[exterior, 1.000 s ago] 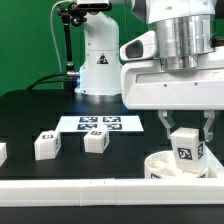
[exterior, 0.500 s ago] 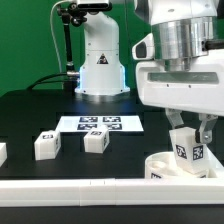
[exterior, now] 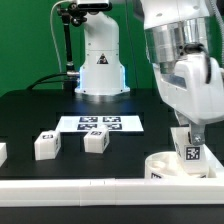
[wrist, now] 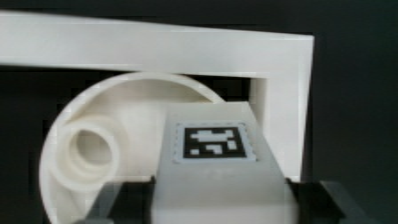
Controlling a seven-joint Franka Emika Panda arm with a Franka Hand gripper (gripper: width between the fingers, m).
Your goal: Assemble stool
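I see my claw [exterior: 190, 143] closed tight on a leg block [exterior: 191, 153], upright over the seat disc [exterior: 163, 167]. Three loose blocks [exterior: 45, 145] [exterior: 95, 141] lie on the table [exterior: 30, 110] toward its nine o'clock.

The black worktop [exterior: 40, 112] carries the marker board [exterior: 100, 125] near its middle. In front of that stand two white leg blocks [exterior: 45, 145] [exterior: 95, 141], apart from each other, with a third [exterior: 2, 152] cut off at the exterior view's left edge. The round seat disc [exterior: 163, 167] lies at the exterior view's right, against the long white border rail [exterior: 70, 186] along the front edge.
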